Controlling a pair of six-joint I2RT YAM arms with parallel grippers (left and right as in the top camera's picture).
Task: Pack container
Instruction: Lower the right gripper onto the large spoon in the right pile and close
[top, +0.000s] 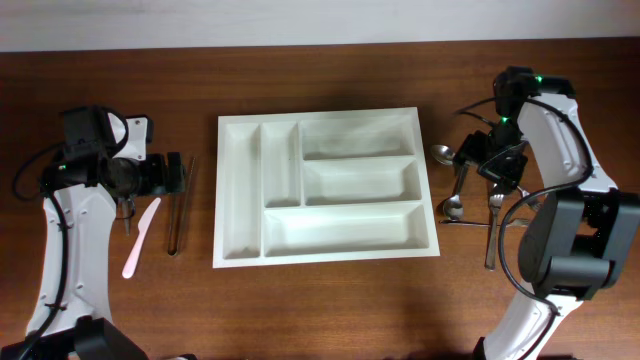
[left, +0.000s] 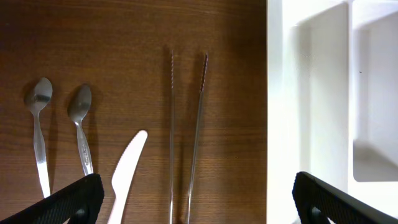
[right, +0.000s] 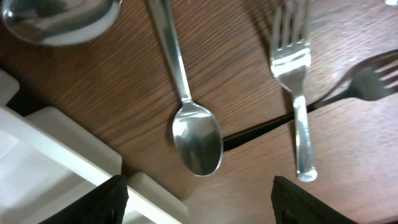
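Both spread, empty | left tool above chopsticks | right tool above spoon | container between

Large white compartmented plastic tray lies centre; thin metal chopsticks lie to its left, steel fork to its right.

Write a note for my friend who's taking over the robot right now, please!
Left tool: open, empty, above the chopsticks left of the container.
Right tool: open, empty, above a spoon and a fork right of the container.
Container: mid-table, all five compartments empty.
Done: nothing packed.
Left: pack the chopsticks, plastic knife, two small spoons and the right-side cutlery.
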